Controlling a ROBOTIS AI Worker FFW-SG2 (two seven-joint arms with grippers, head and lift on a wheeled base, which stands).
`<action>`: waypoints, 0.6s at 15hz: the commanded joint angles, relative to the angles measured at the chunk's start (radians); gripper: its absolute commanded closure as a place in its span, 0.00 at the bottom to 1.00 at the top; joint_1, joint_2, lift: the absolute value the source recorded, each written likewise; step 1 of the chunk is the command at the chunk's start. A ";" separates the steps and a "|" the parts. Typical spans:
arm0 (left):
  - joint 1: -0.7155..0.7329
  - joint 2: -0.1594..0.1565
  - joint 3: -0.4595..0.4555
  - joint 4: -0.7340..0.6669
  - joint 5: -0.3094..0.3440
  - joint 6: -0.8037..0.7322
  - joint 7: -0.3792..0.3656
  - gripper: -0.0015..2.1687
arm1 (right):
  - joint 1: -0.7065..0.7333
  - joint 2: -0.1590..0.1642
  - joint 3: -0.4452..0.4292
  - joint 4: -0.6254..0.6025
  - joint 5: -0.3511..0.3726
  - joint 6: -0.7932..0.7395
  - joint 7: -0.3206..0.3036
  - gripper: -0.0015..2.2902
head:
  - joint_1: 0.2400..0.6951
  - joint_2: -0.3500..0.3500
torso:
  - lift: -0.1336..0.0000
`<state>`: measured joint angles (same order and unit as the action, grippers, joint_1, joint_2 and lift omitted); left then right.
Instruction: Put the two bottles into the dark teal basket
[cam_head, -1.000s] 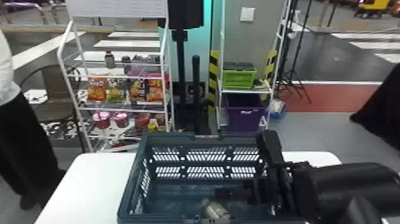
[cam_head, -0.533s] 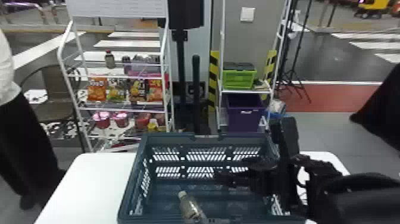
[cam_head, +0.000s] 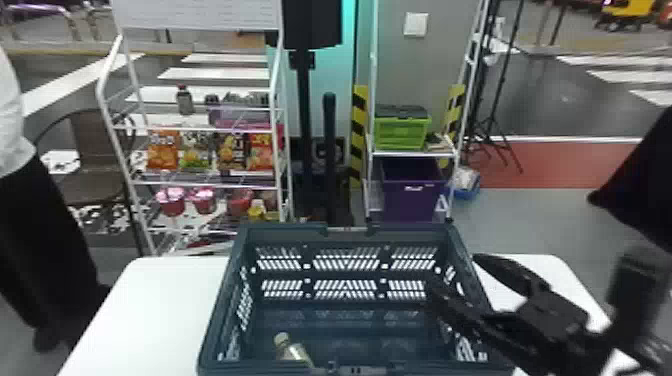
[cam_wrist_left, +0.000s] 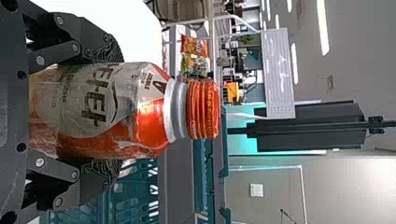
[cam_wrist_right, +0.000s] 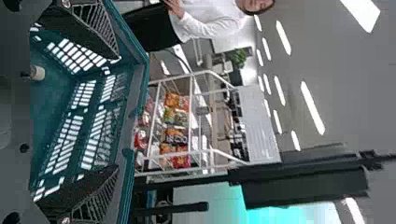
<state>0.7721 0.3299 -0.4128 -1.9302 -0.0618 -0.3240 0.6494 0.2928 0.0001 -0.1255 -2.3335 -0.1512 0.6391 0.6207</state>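
The dark teal basket (cam_head: 345, 234) stands on the white table in the head view. Inside it, close to the front wall, a pale-capped bottle (cam_head: 295, 351) leans over; its cap (cam_wrist_right: 38, 73) peeks out in the right wrist view. My right gripper (cam_head: 455, 274) is over the basket's right side, apart from that bottle. In its wrist view the right gripper (cam_wrist_right: 116, 112) has widely spread fingers with nothing gripped. The left wrist view has an orange-capped bottle (cam_wrist_left: 149, 109) clamped between the fingers of my left gripper (cam_wrist_left: 116, 112), with part of the basket (cam_wrist_left: 133, 191) beyond it.
White tabletop (cam_head: 150, 305) extends to the left of the basket and behind its right side. Beyond the table stand a snack rack (cam_head: 200, 180) and another shelf with a green crate (cam_head: 400, 132) and a purple bin (cam_head: 412, 192).
My right gripper has drawn away to the right from the bottle in the basket, and its fingers now stand apart. That bottle has shifted left, its cap pointing up and to the left.
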 joint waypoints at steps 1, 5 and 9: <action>0.004 0.001 -0.001 -0.003 -0.001 0.001 0.003 0.99 | 0.161 0.001 -0.111 0.017 -0.082 -0.201 0.001 0.02 | 0.57 0.50 | 1.00; 0.009 0.003 0.000 -0.033 -0.004 0.032 0.003 0.99 | 0.364 0.001 -0.178 0.088 -0.111 -0.480 -0.030 0.03 | 0.57 0.50 | 1.00; 0.006 0.001 0.000 -0.098 -0.016 0.109 0.004 0.99 | 0.485 0.001 -0.171 0.152 -0.073 -0.646 -0.075 0.03 | 0.57 0.50 | 1.00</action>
<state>0.7794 0.3316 -0.4122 -2.0067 -0.0730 -0.2436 0.6535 0.7454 0.0000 -0.2970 -2.2092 -0.2345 0.0273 0.5535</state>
